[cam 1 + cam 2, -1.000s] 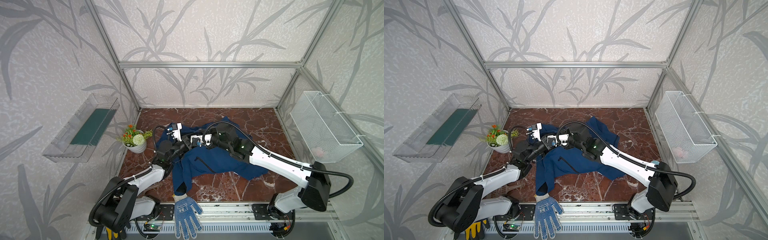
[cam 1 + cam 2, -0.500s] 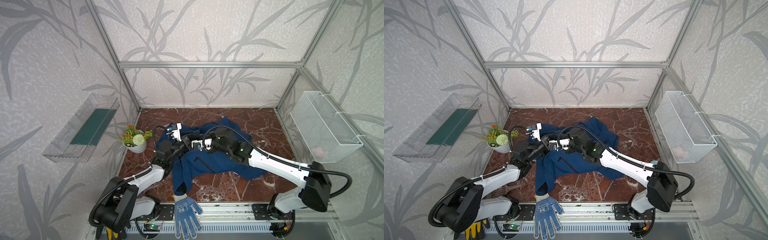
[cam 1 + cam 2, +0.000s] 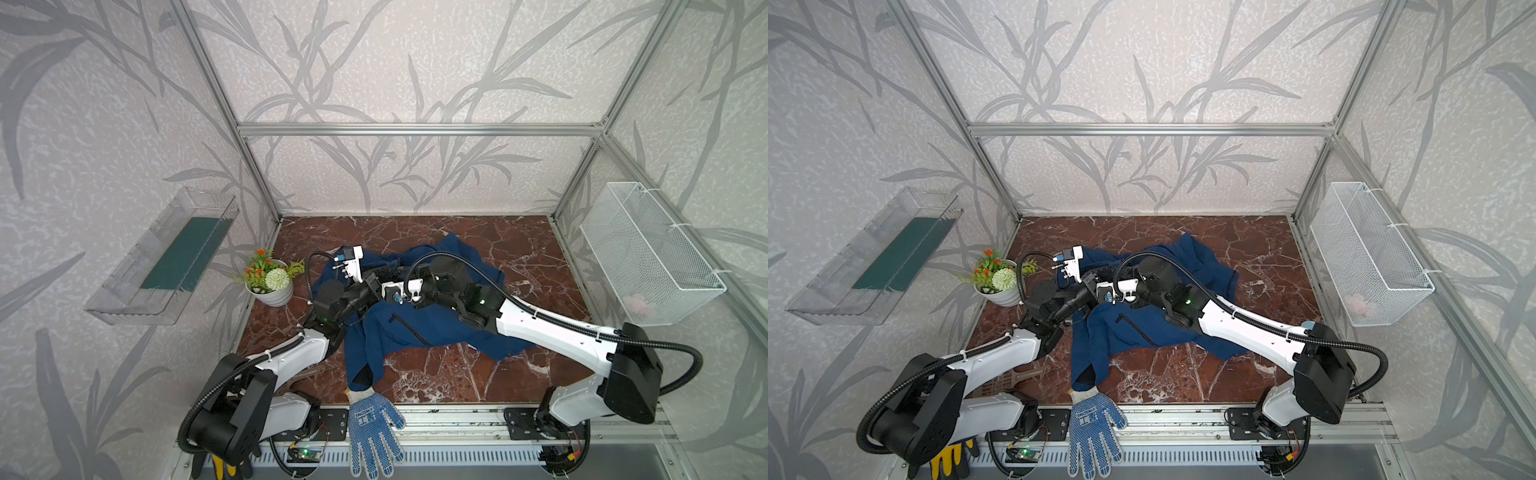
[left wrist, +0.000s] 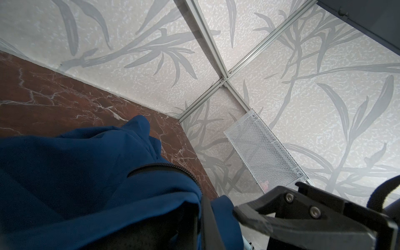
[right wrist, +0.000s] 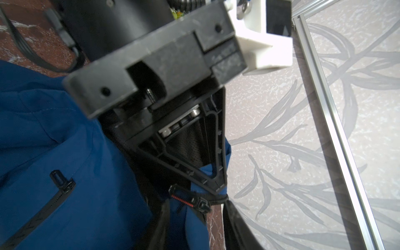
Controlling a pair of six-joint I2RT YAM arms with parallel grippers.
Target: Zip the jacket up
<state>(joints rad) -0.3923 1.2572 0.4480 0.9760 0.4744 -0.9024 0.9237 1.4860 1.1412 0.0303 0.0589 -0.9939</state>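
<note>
We are squeezing a fold of the blue jacket (image 3: pixel 415 328) tight in our left fingers (image 5: pixel 219 129). The zipper pull (image 5: pixel 200 203) is sitting just past their tips. Our right fingers (image 5: pixel 237 225) are standing a little apart, one on each side of that pull, not squeezing it. The jacket is lying bunched up on the table (image 3: pixel 519 257) under both sets of fingers.

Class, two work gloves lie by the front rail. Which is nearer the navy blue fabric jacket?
The blue-dotted white knit glove, cuff beside the navy jacket's sleeve end; the yellow-and-black glove sits by the left arm's base.
</note>
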